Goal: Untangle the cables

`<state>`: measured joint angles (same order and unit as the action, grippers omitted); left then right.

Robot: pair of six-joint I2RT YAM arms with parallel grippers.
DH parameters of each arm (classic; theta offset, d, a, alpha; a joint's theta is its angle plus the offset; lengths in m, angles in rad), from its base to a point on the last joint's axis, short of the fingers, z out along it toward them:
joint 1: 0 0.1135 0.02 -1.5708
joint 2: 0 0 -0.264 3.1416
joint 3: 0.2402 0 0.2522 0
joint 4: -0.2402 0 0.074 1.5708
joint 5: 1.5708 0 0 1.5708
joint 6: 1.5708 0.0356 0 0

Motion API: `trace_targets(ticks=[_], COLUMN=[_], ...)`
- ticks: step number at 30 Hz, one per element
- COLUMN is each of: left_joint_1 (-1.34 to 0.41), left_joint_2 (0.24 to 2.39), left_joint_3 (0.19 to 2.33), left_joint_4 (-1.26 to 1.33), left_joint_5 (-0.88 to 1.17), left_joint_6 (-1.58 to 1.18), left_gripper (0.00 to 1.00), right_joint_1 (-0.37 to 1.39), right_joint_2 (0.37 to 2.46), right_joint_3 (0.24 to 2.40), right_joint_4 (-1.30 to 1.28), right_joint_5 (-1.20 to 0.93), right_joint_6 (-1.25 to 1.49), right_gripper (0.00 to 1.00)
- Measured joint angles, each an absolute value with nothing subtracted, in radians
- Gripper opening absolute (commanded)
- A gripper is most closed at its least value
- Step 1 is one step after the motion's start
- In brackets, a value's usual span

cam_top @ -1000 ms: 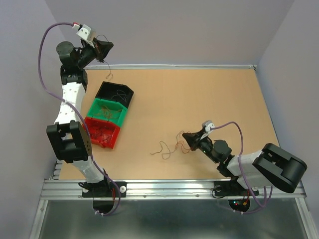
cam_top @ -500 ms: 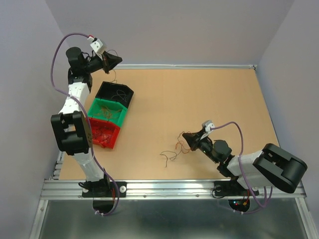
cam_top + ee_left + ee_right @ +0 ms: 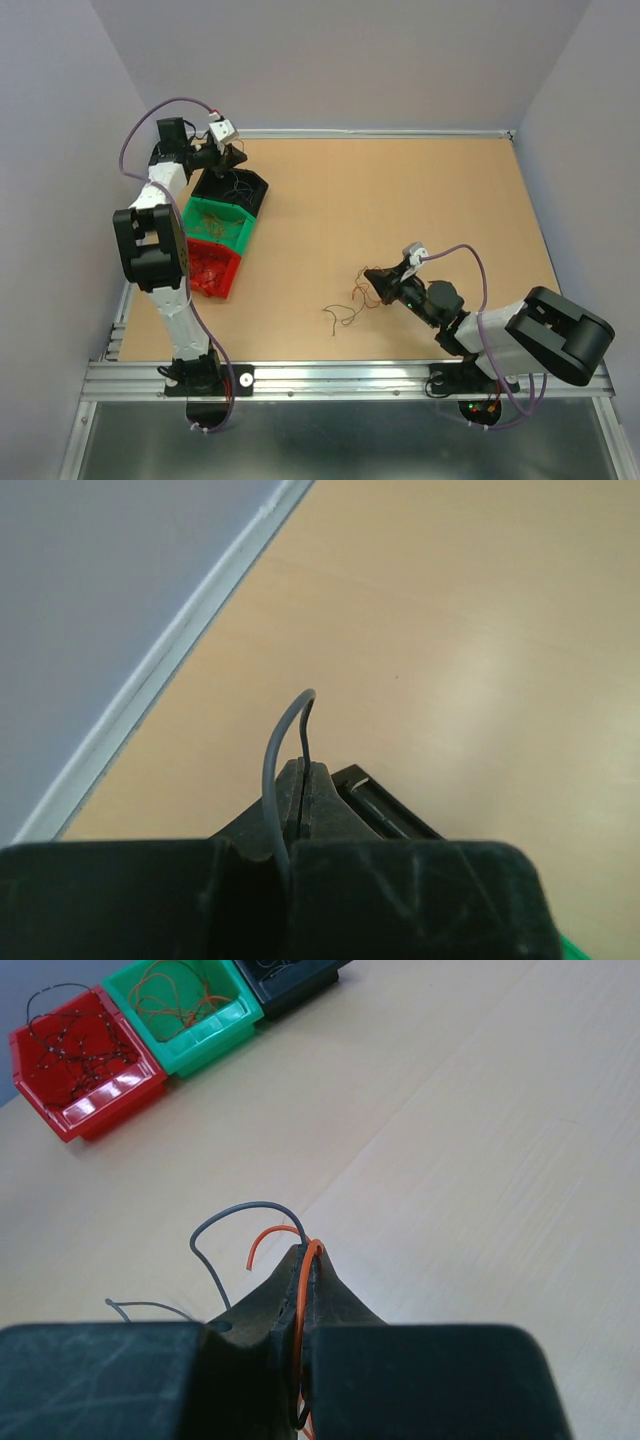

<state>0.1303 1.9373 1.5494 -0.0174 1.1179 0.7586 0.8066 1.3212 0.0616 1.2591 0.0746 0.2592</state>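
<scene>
No text, label, brand, number or sign can be read in any view.

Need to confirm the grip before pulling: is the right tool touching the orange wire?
Touching. The right wrist view shows the orange wire pinched between the right tool's closed jaws.
</scene>
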Motion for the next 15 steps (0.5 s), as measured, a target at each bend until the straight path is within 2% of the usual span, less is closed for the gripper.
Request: trace_targets(ticks=[8,15], left_joint_1=[0.114,0.069], left_joint_2=[2.183,2.232], left_joint_3=[1.904,1.953], left_joint_4=[-0.573,-0.780], left_joint_5=[0.886,0.629], left_joint_6=[1.203,1.373], left_gripper=[0.00,0.00], right_joint_1=[0.807,0.807], right_joint_2=[1.328,1.328], right_joint_3=[0.062,0.062], right_joint_4=[1.258,1.257], right_joint_5=[0.052,0.032], right_joint_6=[0.262,0.270], right_gripper=[0.01,0.01])
